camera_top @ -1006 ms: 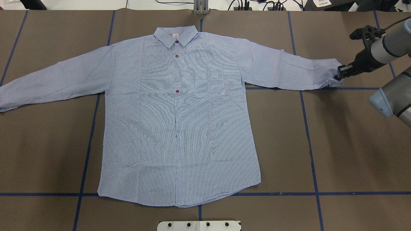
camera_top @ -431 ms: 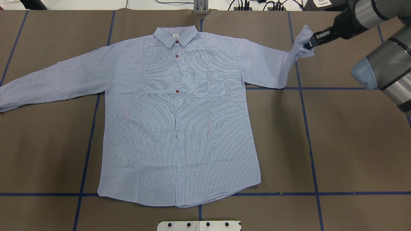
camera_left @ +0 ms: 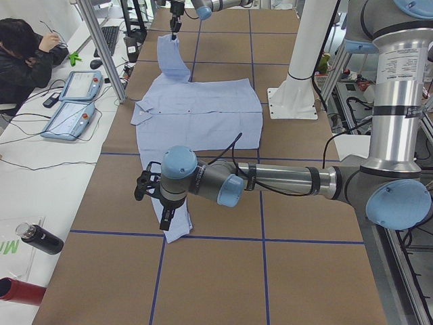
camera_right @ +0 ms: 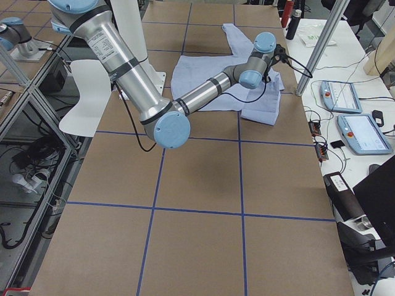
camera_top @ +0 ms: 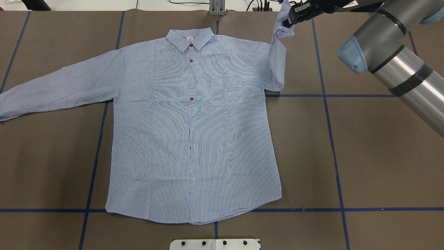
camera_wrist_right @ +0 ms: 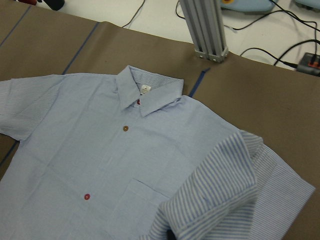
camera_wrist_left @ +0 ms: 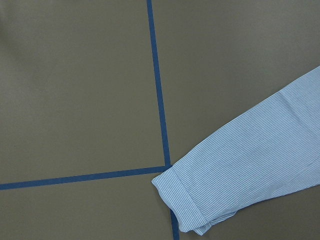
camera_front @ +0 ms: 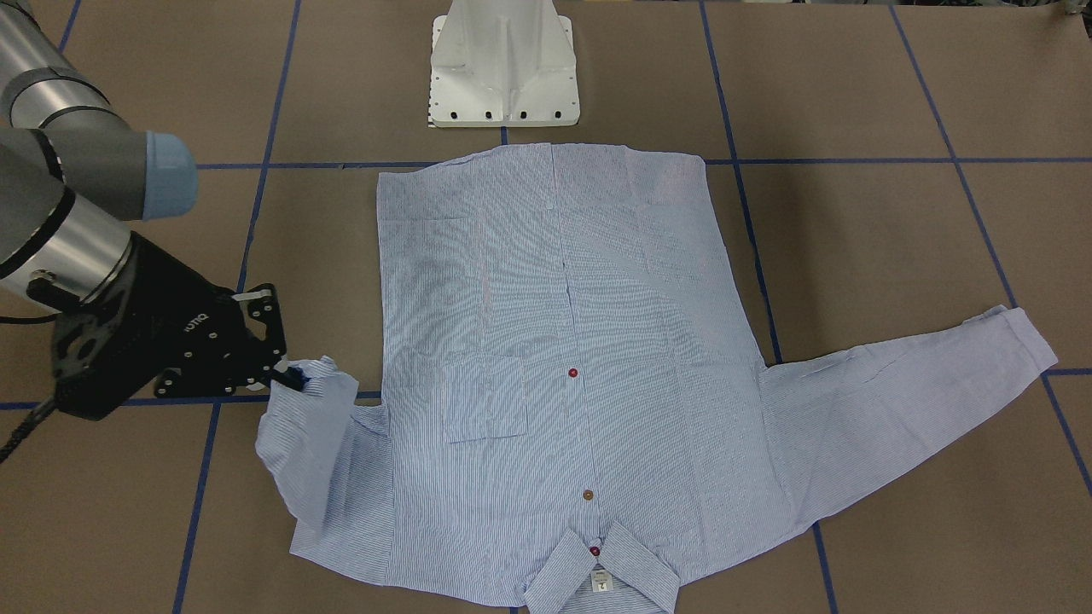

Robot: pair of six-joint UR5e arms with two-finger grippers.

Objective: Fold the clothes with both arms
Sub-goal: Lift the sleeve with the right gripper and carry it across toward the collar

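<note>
so this shirt (camera_top: 194, 132) looks about as light and floppy as it gets. Thin striped cotton I'd guess, zero stiffness apart from the collar and cuffs. It lies front-up and flat in the middle of the table (camera_top: 364, 156), collar on the side away from the robot. The right fingers (camera_front: 288, 376) are clamped on one cuff (camera_front: 324, 379), and that sleeve hangs limp from them, up off the table beside the shoulder. Cuffs are the sensible place to grab imo, doubled cloth, less likely to slip. The left fingers (camera_left: 166, 218) hover over the other cuff (camera_wrist_left: 187, 205), which lies flat. Open or closed, can't tell from the side view. Count: one shirt, two sleeves, one chest pocket (camera_top: 227, 92), two arms, and three coloured buttons showing, two dark red and one brown
</note>
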